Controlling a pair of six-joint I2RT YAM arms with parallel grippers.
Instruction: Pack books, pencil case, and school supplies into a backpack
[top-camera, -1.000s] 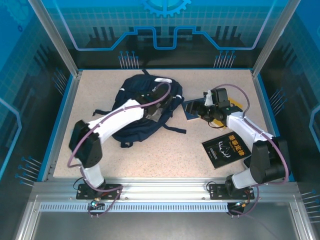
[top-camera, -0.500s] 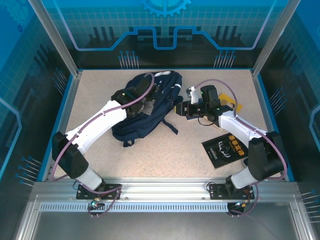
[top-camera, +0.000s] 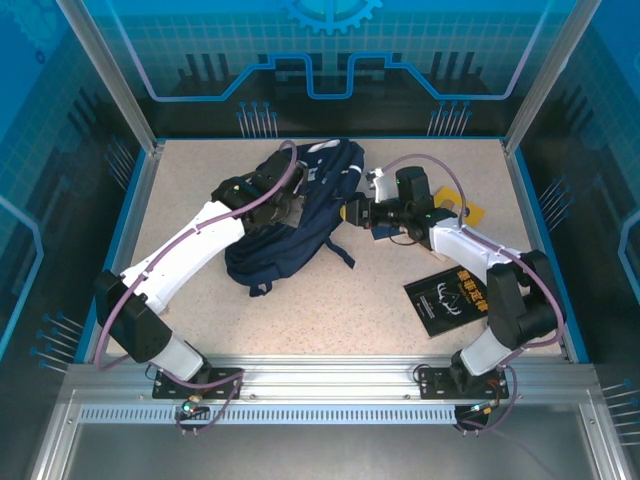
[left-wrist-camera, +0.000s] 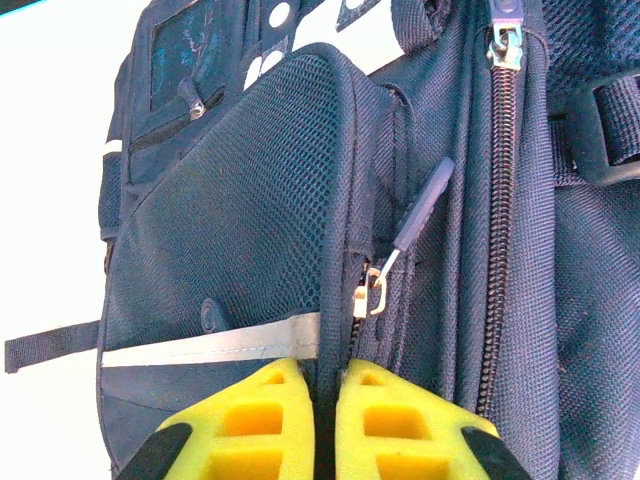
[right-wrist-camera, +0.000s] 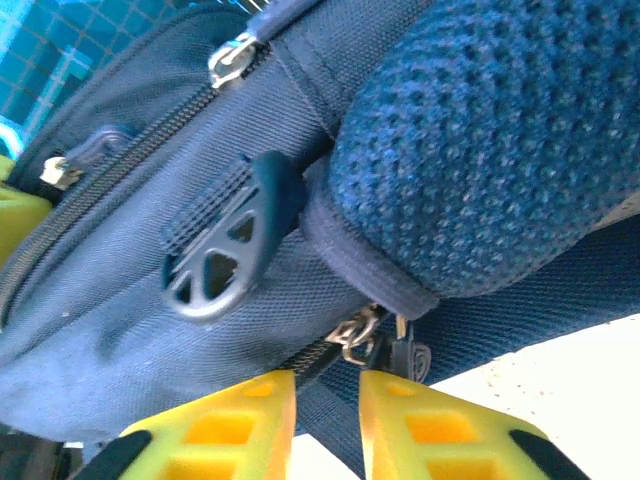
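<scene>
The left gripper (left-wrist-camera: 328, 405) is pinching shut on a seam of the navy-blue fabric backpack (top-camera: 268, 255), slumped at 11 o'clock on the speckled surface (top-camera: 330, 320). The right gripper (right-wrist-camera: 328, 405) is straddling a dark strip by a zipper pull (right-wrist-camera: 356, 335), and I cannot tell whether it is gripping. Packing is seemingly just starting: the thin black book (top-camera: 450, 298) at 4 o'clock and the yellow book (top-camera: 472, 214) at 2 o'clock are lying outside.

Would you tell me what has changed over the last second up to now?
The right gripper swung left to the navy-blue fabric backpack and its fingers are still apart at the edge. The left gripper kept pinching its seam. The black book with white emblem stayed put.
</scene>
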